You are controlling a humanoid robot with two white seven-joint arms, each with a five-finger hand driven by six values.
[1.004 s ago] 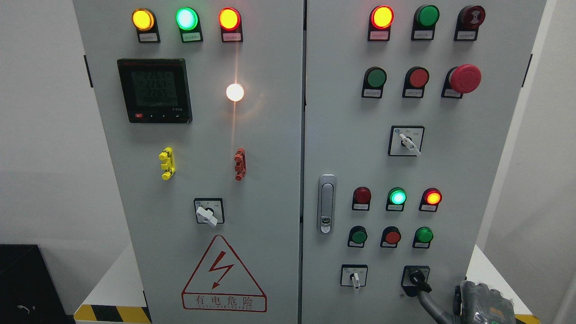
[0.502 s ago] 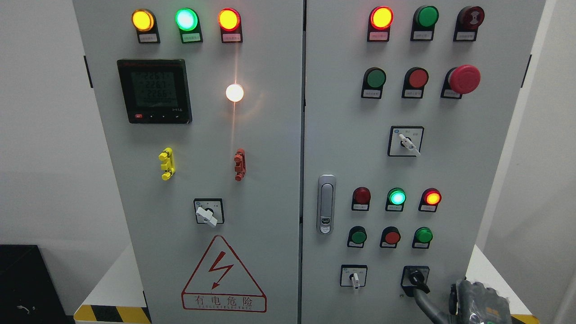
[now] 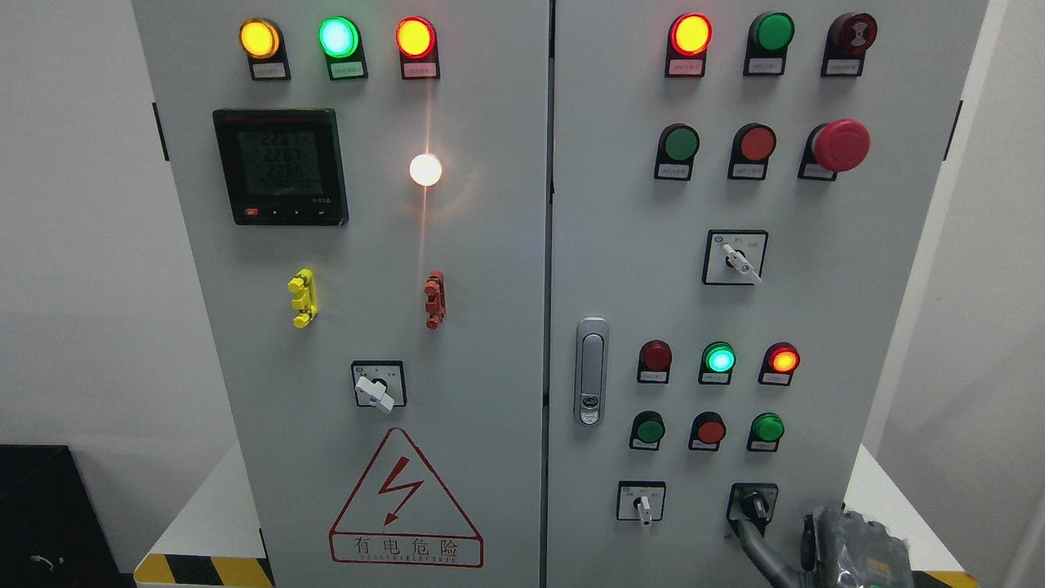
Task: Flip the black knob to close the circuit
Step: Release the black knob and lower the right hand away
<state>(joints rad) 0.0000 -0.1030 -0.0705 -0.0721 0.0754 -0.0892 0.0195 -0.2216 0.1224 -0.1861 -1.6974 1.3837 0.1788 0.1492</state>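
The black knob (image 3: 753, 503) sits in a black square plate at the bottom right of the grey cabinet's right door (image 3: 816, 327). Its handle points almost straight down. My right hand (image 3: 845, 545) comes in at the lower right corner, mostly cut off by the bottom edge. A grey part of it stretches up and left to the knob's lower left edge and seems to touch it. My left hand is out of view.
A white selector switch (image 3: 643, 505) sits just left of the knob. Green and red push buttons (image 3: 709, 429) and lit lamps (image 3: 719, 359) are above it. The door latch (image 3: 591, 371) is at the centre seam. White ledges flank the cabinet base.
My right hand has slid left along the bottom edge. The knob's handle has swung from pointing lower right to nearly straight down.
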